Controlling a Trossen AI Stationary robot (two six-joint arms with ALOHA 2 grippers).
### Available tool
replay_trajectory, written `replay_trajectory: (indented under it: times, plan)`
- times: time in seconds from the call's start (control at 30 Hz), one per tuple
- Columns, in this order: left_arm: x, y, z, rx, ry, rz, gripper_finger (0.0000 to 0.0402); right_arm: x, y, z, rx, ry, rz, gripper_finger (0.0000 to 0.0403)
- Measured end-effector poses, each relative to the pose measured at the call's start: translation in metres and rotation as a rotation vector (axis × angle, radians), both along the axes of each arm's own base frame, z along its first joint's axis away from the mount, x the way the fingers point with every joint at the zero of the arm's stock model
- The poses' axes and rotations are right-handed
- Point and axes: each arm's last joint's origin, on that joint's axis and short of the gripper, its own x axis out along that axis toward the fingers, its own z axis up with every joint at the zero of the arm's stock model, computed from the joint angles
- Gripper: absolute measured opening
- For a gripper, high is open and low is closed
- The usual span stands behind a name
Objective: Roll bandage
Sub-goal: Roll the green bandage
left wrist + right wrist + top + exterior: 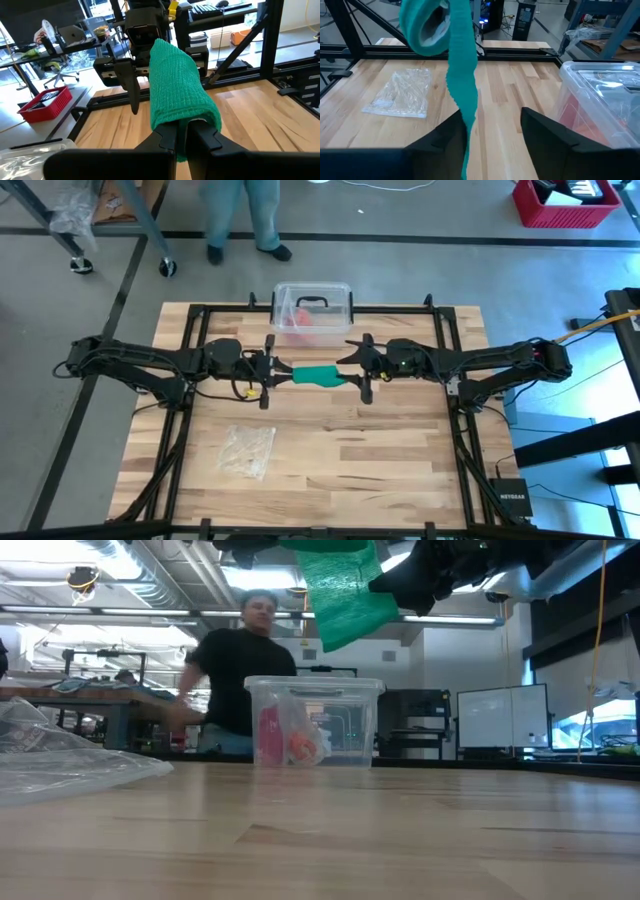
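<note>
Bandage is held off the bench, mid-air between the two grippers, long axis running arm to arm across the middle of the bench. The low view confirms nothing green touches the wood; the cloth hangs near the top of that view, well above the bench surface.

Left gripper: clenched on the bandage. In its own wrist view the fingers are pinched together under the rolled end, the green cloth bunched into a thick tube just ahead of them.

Right gripper: at the other end of the bandage, facing the left one. Its wrist view shows the fingers spread apart, with the loose tail of the bandage hanging down in front of the gap, toward one finger rather than centred. No pinch on the cloth is visible there; judged released, or only part way closed.

Key relation: the roll sits above and ahead of the right gripper, the tail dropping straight down from it. Both grippers are about equally near the bandage; only the left has a firm hold. For the next wind, the right gripper likely needs the tail squarely between its fingers.

Clear plastic box stands beyond the grippers at the far edge of the bench; a clear plastic wrapper lies on the near-left part of the bench, well apart.
</note>
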Motion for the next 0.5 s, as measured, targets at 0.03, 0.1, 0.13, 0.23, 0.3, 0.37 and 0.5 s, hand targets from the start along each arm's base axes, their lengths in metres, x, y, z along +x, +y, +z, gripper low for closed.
replay_trajectory:
  times: [0.03, 0.1, 0.13, 0.23, 0.3, 0.37, 0.5]
  plan:
    - [0.0, 0.0, 0.0, 0.0, 0.0, 0.0, 0.0011, 0.0, 0.0, 0.0, 0.0, -0.002, 0.0, 0.018]
    - [0.0, 0.0, 0.0, 0.0, -0.001, 0.0, 0.0011, 0.0, 0.0, 0.0, 0.0, -0.005, 0.0, 0.0175]
    - [0.0, 0.0, 0.0, 0.001, -0.003, 0.0, 0.0011, 0.0, 0.0, 0.001, 0.0, -0.007, 0.0, 0.0174]
    - [0.0, 0.0, 0.001, -0.001, -0.015, 0.0, 0.0011, 0.004, 0.0, 0.0, 0.001, -0.027, 0.009, 0.0168]
    - [0.0, 0.0, 0.002, -0.002, -0.024, 0.0, 0.0011, 0.008, 0.0, -0.003, 0.006, -0.036, 0.03, 0.0163]
    - [0.0, 0.0, 0.002, -0.009, -0.023, 0.001, 0.0011, 0.013, 0.0, -0.008, -0.003, -0.03, 0.027, 0.015]
    - [0.0, 0.0, 0.002, -0.016, -0.021, 0.001, 0.0011, 0.02, -0.001, -0.013, -0.065, -0.048, -0.019, 0.0087]
